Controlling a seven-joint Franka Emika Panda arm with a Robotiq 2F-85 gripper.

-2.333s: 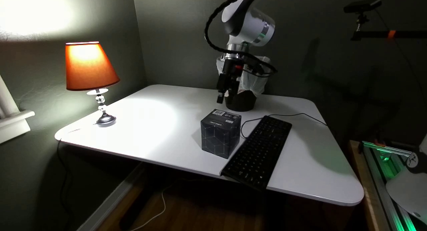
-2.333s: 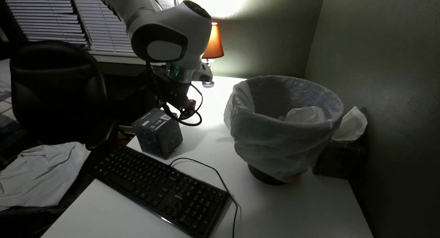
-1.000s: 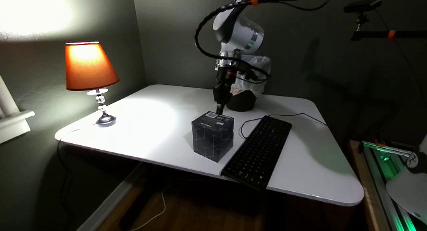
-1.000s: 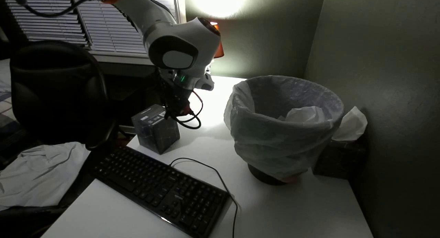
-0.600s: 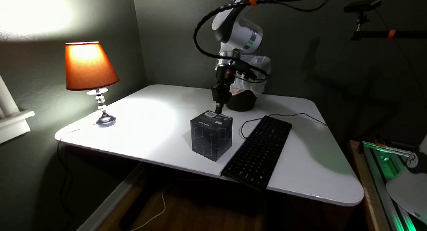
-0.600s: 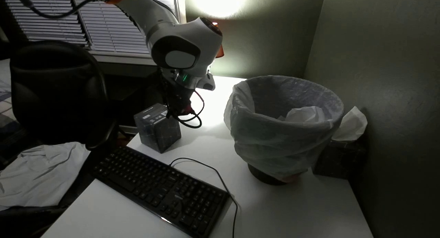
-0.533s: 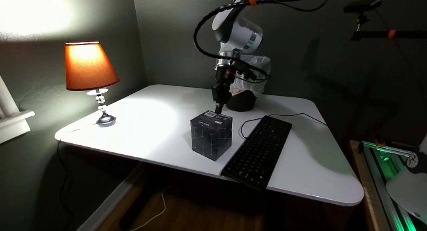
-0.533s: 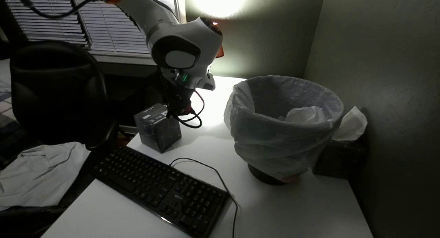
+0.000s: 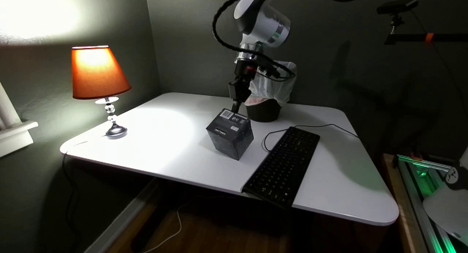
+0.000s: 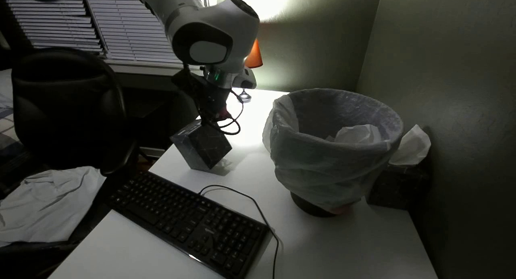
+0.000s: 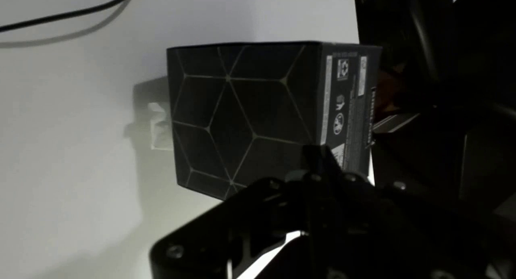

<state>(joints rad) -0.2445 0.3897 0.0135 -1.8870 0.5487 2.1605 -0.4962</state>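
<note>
A dark cube-shaped box with thin pale lines [image 9: 230, 138] hangs tilted just above the white table [image 9: 161, 143]. My gripper [image 9: 236, 108] is shut on its upper edge, at the side toward the bin. In the wrist view the fingertips meet at the edge between the patterned face of the box [image 11: 242, 109] and its printed face, pinching it there. Something pale and crumpled [image 10: 223, 163] shows under the raised box, and a shadow lies below. Whether any corner of the box still touches the table I cannot tell.
A black keyboard [image 9: 283, 165] lies beside the box, its cord [image 10: 250, 198] curving away. A bin with a white liner [image 10: 322, 178] stands at the back, with another dark box [image 10: 397, 186] behind it. A lit lamp [image 9: 98, 75] and a black chair [image 10: 66, 109] flank the table.
Half a second ago the box stood flat on the table in my gripper. Now it has come up with the arm, tipped over and shifted slightly away from the front edge.
</note>
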